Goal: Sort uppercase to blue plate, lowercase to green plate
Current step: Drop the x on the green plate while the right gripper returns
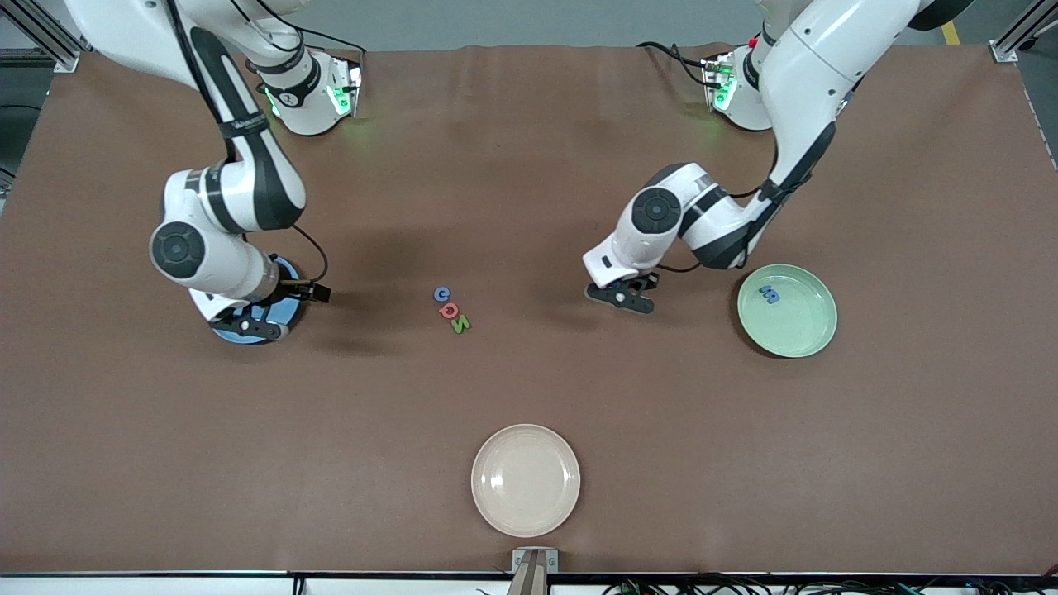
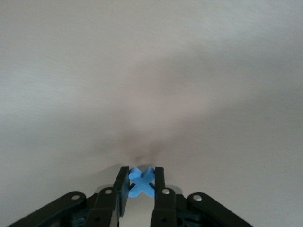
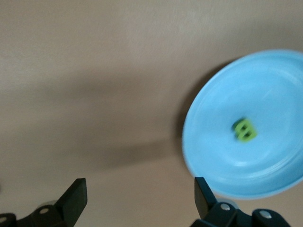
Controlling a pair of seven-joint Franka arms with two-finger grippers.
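My left gripper (image 1: 621, 297) is shut on the blue lowercase x (image 2: 142, 182) and holds it low over bare table, between the loose letters and the green plate (image 1: 798, 330). A blue m (image 1: 770, 294) lies in that plate. The blue G (image 1: 442, 293), pinkish-red Q (image 1: 449, 310) and green N (image 1: 460, 324) lie together mid-table. My right gripper (image 1: 248, 325) is open and empty (image 3: 139, 198) over the blue plate (image 1: 291, 307), which the arm mostly hides. The right wrist view shows the plate (image 3: 265, 165) with the green B (image 3: 245, 129) in it.
A cream plate (image 1: 526, 479) sits near the table's front edge, nearer the front camera than the letters. Both arm bases stand along the table's back edge.
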